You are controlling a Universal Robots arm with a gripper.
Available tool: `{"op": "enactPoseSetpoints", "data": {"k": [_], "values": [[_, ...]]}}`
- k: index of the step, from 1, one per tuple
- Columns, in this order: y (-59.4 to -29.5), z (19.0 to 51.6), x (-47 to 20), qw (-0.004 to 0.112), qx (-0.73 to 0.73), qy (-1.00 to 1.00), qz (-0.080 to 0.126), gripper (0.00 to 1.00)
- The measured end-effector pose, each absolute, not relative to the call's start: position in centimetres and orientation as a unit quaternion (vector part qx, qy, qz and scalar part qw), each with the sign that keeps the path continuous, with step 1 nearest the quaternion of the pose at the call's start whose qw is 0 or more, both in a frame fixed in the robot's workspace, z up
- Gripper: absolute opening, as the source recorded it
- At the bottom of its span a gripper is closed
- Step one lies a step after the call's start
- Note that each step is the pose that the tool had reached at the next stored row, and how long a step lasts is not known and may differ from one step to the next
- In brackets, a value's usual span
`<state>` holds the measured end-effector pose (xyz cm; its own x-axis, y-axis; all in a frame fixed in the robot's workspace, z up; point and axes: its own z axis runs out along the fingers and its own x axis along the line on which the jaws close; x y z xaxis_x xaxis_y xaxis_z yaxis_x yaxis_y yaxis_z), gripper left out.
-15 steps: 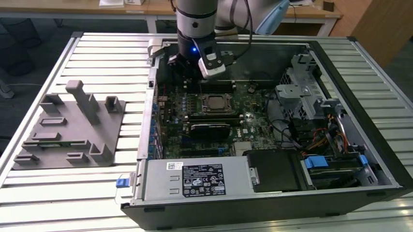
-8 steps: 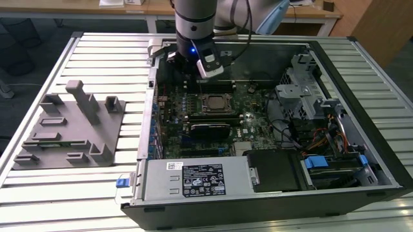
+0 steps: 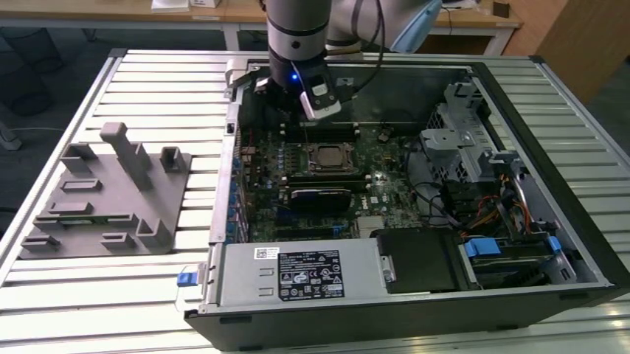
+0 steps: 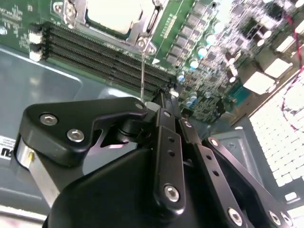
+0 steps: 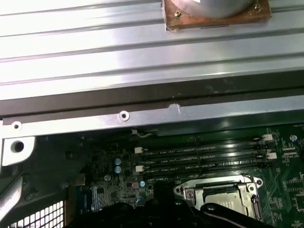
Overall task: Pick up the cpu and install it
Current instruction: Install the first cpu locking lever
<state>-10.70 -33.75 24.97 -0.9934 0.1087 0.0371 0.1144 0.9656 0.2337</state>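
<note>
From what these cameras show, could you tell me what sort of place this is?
Most likely a robotics lab or test workshop. An open computer case lies on a slatted metal table, its motherboard exposed beneath the robot arm, with a grey holder block beside it and wooden desks behind.

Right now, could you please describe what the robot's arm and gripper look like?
The arm is a silver-grey cylinder with black bands, a blue light near its wrist and black cables alongside. The gripper is matte black: angular linked bars fastened with silver screws.
</note>
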Motion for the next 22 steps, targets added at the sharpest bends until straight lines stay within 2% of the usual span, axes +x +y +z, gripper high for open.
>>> {"op": "enactPoseSetpoints", "data": {"k": [19,22], "values": [[-33.8,25.0,-7.5,0.012,-0.058,-0.991,-0.117,0.11],[-33.8,24.9,-7.5,0.009,-0.061,-0.991,-0.117,0.11]]}}
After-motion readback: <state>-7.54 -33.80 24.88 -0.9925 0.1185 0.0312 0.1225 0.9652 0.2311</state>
